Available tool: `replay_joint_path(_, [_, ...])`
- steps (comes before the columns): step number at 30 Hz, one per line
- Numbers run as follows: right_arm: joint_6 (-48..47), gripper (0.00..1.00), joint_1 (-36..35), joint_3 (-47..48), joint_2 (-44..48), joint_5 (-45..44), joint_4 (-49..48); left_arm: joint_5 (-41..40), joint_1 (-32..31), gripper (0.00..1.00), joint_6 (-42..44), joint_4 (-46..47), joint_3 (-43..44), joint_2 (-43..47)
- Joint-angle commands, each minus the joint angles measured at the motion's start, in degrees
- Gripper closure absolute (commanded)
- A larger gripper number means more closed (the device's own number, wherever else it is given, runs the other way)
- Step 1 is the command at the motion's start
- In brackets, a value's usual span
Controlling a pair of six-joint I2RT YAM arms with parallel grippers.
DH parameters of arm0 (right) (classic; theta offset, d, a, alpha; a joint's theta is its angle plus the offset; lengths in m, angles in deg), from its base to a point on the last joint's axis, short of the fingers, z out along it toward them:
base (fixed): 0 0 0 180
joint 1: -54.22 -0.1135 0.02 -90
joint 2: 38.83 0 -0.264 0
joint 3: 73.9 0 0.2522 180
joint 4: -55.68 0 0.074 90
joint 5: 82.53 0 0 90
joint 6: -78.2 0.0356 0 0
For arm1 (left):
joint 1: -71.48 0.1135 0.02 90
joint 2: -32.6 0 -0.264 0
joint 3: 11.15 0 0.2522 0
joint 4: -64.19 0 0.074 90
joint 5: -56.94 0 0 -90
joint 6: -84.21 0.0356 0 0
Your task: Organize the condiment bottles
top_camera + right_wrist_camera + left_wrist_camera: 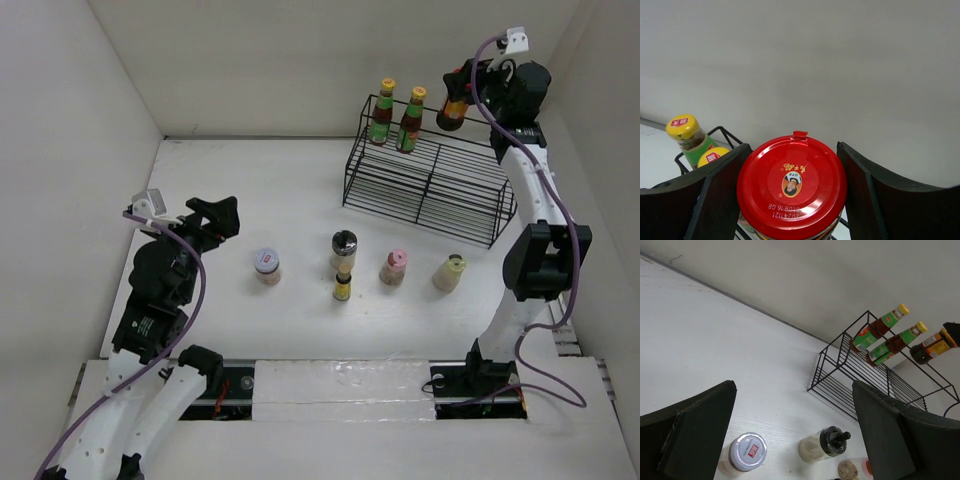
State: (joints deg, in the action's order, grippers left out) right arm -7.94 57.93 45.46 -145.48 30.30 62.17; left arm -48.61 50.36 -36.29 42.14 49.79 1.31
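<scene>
Looking across the room, I see a white desk (300,180) with a black wire rack (430,185) standing on it, just beneath and to the near side of the right fingers (880,200). Those fingers press on either side of a red-lidded dark jar (452,108) and hold it at the rack's upper back edge. I cannot tell whether its base touches the wires. Just left of them a tall yellow-capped bottle (381,112) and a second tall bottle (411,118) stand side by side on the upper tier.

The left fingers (695,430) are spread wide above the desk. To their right runs a loose row of bottles. A white-lidded jar (267,265) is closest, followed by a grey-topped grinder (343,245) with a small yellow bottle (342,285) just beside it on the near side. A pink-capped bottle (394,267) comes after that, and a cream bottle (450,272) is farthest from them, well apart from the right fingers too.
</scene>
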Motion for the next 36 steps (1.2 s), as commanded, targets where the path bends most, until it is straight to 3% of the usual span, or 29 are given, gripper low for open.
replay_joint_path(1, [-0.34, 0.67, 0.07, 5.23, 0.84, -1.12, -7.67, 0.43, 0.29, 0.03, 0.79, 3.11, -0.07, -0.70])
replay_joint_path(18, [-2.36, 0.63, -2.65, -8.83, 0.83, -3.23, -12.16, 1.23, 0.29, 0.03, 1.32, 3.11, -0.07, -1.23])
replay_joint_path(25, [-2.36, 0.43, -2.65, -13.05, 1.45, -4.46, -13.30, 1.75, 0.29, 0.03, 1.32, 3.11, -0.07, -0.70])
replay_joint_path(29, [-2.36, 0.23, -2.65, -13.58, 2.68, -5.16, -13.83, 2.28, 0.29, 0.03, 1.32, 3.11, -0.07, -0.18])
replay_joint_path(33, [-1.84, 0.11, -2.65, -13.58, 6.27, -5.16, -13.83, 2.28, 0.29, 0.03, 1.32, 3.11, -0.07, 0.43])
replay_joint_path(36, [-1.84, 0.08, -3.26, -15.06, 10.66, -6.30, -13.83, 2.28, 0.29, 0.03, 1.32, 3.11, -0.07, 0.96])
